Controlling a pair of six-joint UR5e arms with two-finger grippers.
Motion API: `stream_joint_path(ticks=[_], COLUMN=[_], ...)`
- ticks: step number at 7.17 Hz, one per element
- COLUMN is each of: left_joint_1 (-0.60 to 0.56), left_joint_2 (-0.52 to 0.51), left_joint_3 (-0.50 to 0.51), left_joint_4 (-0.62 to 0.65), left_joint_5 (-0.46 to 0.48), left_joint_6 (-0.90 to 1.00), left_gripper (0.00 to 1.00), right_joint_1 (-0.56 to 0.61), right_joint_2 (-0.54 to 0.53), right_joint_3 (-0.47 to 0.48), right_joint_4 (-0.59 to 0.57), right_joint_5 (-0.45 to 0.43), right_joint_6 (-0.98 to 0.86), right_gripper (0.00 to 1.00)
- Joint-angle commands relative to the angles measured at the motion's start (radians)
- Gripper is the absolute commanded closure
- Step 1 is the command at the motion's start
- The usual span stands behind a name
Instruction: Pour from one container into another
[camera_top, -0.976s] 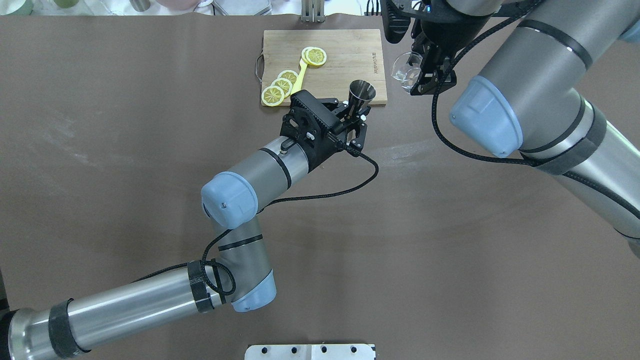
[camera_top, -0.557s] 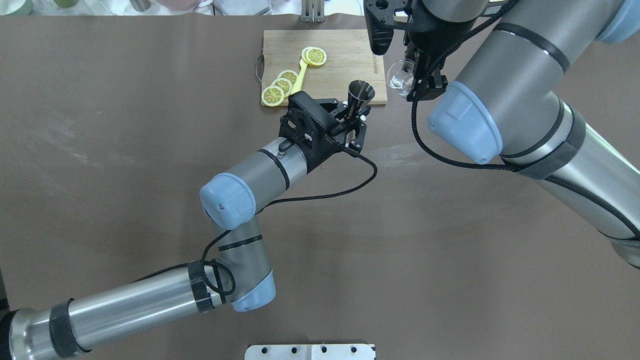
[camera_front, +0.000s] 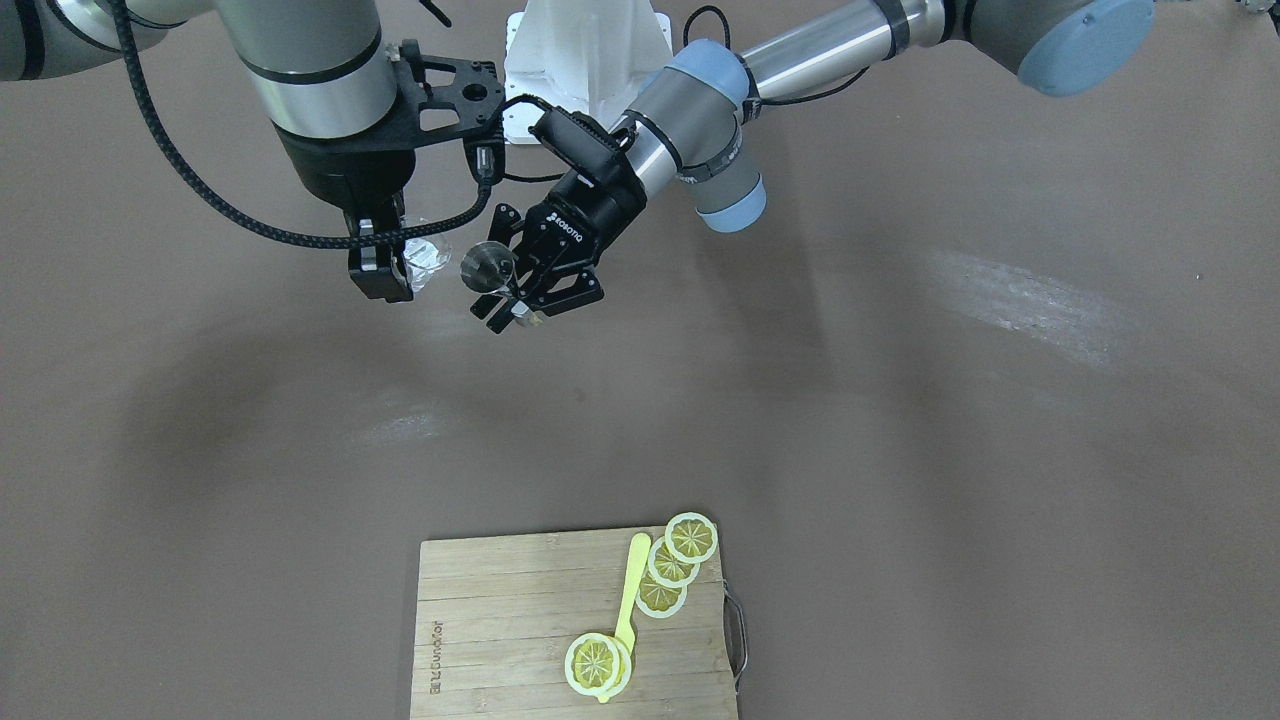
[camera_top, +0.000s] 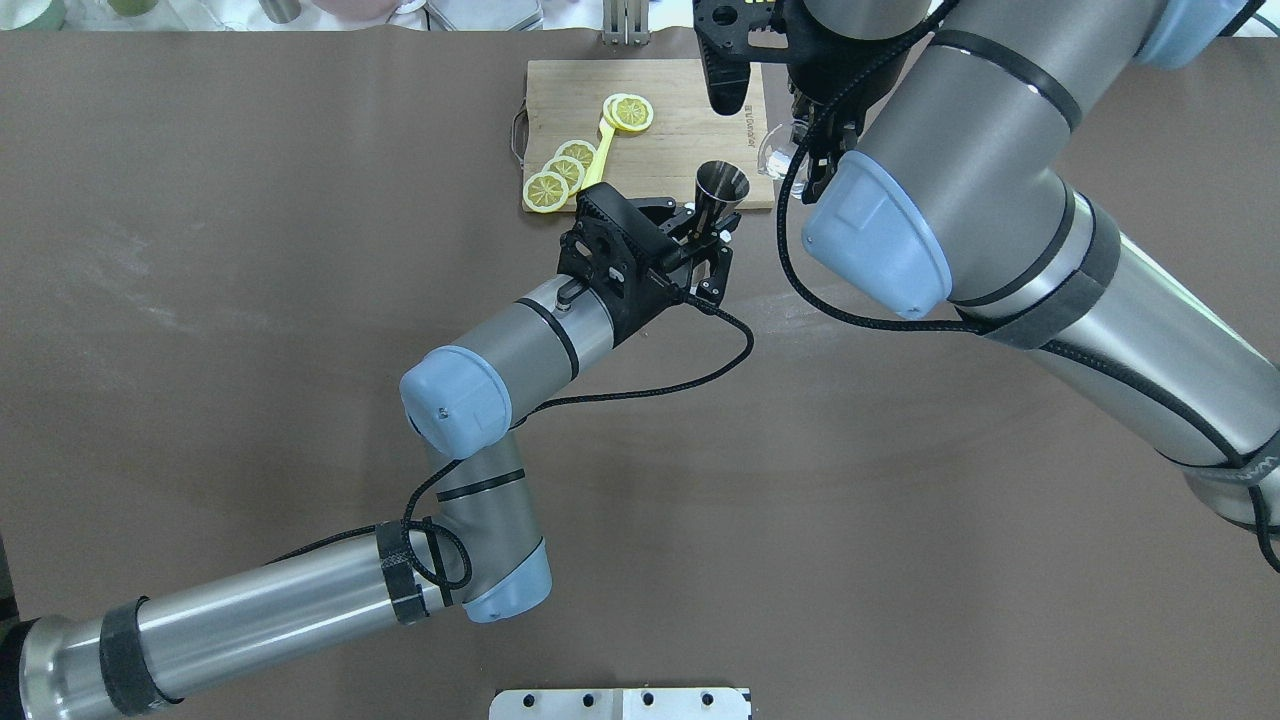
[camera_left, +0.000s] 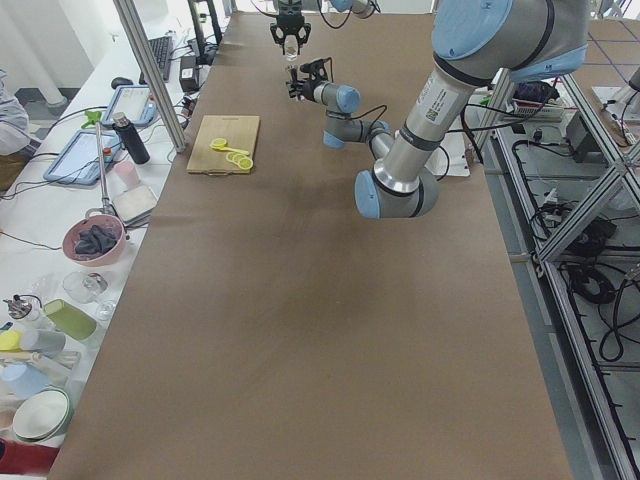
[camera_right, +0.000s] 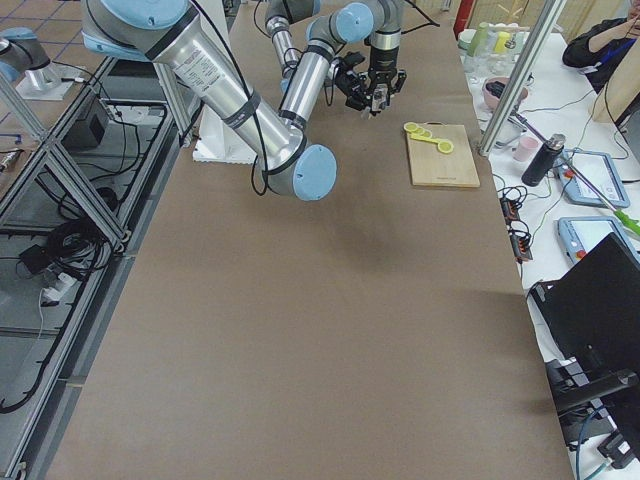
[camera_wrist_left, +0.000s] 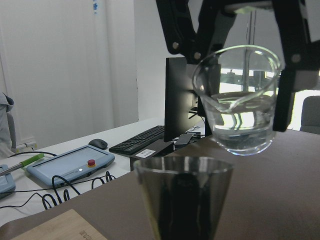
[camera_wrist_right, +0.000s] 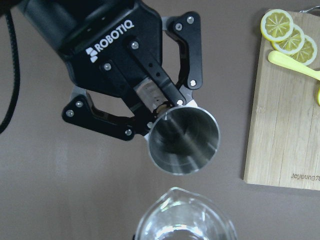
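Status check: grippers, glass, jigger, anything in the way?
Left gripper shut on jigger, held upright. Right gripper shut on glass, liquid inside, hanging beside and above jigger mouth, no pour yet. Nothing between them.

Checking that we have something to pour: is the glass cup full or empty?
Partly full. The left wrist view shows clear liquid in the glass cup, with its surface roughly halfway up the wall.
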Motion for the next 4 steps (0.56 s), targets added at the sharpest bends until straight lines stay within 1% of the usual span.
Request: stream_joint_path(ticks=[1,4], left_joint_1=[0.000,0.000], left_joint_2=[0.001,0.001], left_joint_3=[0.000,0.000], left_joint_4=[0.000,0.000], left_joint_5=[0.000,0.002], left_joint_6=[0.001,0.012], left_gripper=[1.00,1.00], right_joint_1=[-0.004,-0.005], right_joint_2=[0.047,0.113], right_joint_3=[-0.064,-0.123], right_joint_4=[-0.016,-0.094], right_joint_5=[-0.010,-0.042], right_joint_6=[-0.012,-0.067], right_gripper=[1.00,1.00])
